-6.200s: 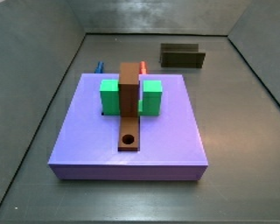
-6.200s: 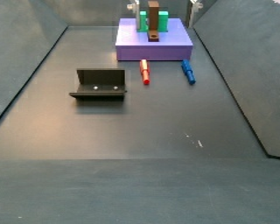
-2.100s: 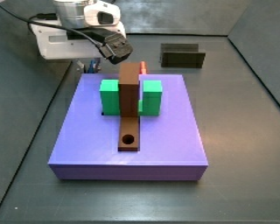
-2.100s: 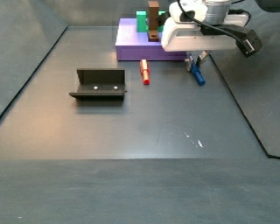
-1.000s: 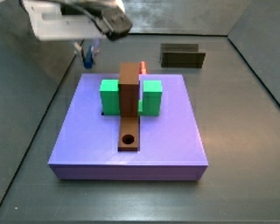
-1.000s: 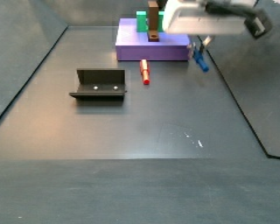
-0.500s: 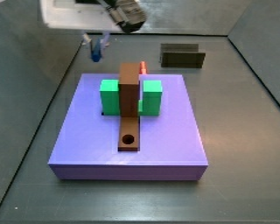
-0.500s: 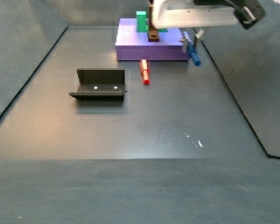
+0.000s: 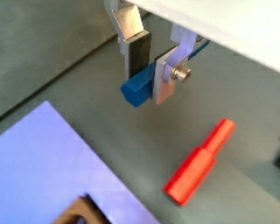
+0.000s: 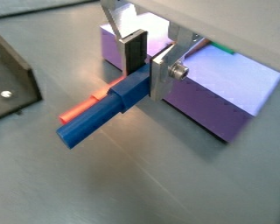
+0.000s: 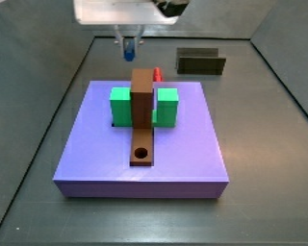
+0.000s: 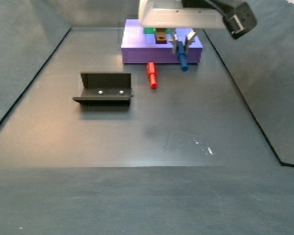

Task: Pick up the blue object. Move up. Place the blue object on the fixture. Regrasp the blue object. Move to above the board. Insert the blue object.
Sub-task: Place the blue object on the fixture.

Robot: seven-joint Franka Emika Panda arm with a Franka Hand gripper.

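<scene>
Pincer [image 10: 146, 58] hangs in the air with its silver fingers [image 9: 168, 69] clamped on the blue object [image 10: 104, 108], which juts out beyond them. Below lies the red peg [image 9: 199, 160] on the floor, beside the board [image 12: 161, 50]. Farther off stands the fixture [image 12: 103, 88].

Blue peg [image 10: 104, 114] clamped in hand [image 10: 150, 63], lifted off the floor beside the purple board [image 12: 137, 52]; fixture [image 12: 104, 89] well apart, empty.
</scene>
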